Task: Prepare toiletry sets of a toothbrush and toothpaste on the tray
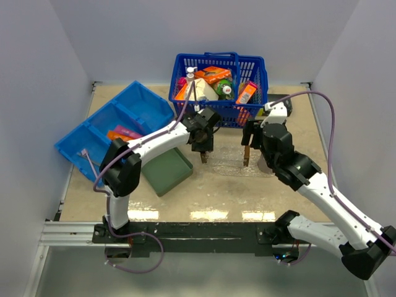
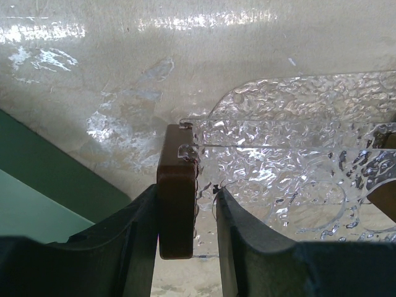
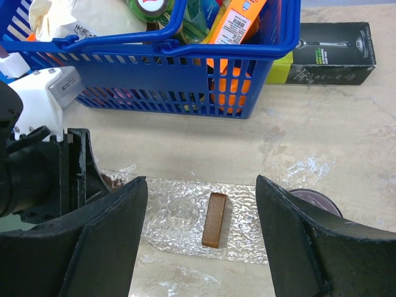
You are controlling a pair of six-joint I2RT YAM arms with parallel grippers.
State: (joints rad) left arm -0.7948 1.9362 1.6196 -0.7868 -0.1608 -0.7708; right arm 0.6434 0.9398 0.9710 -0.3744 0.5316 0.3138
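Tray [image 2: 297, 154] flat on bench [image 3: 322, 142], left pincer [image 2: 185, 197] part-closed astride wooden handle [image 2: 177, 185], firm grip cannot be told, right pincer [image 3: 199, 185] wide open, empty, above opposite handle [image 3: 215, 219]

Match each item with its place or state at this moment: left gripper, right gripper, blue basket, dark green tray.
Items:
1. left gripper
2. right gripper
3. blue basket
4. dark green tray

Places or states:
A. at the far side of the table, full of packages
B. open, above a wooden handle of the clear tray
C. just left of the clear tray, near the blue divided bin
D. fingers on either side of the clear tray's other handle

Pairs: 1-D, 2-B, 3-A, 4-C
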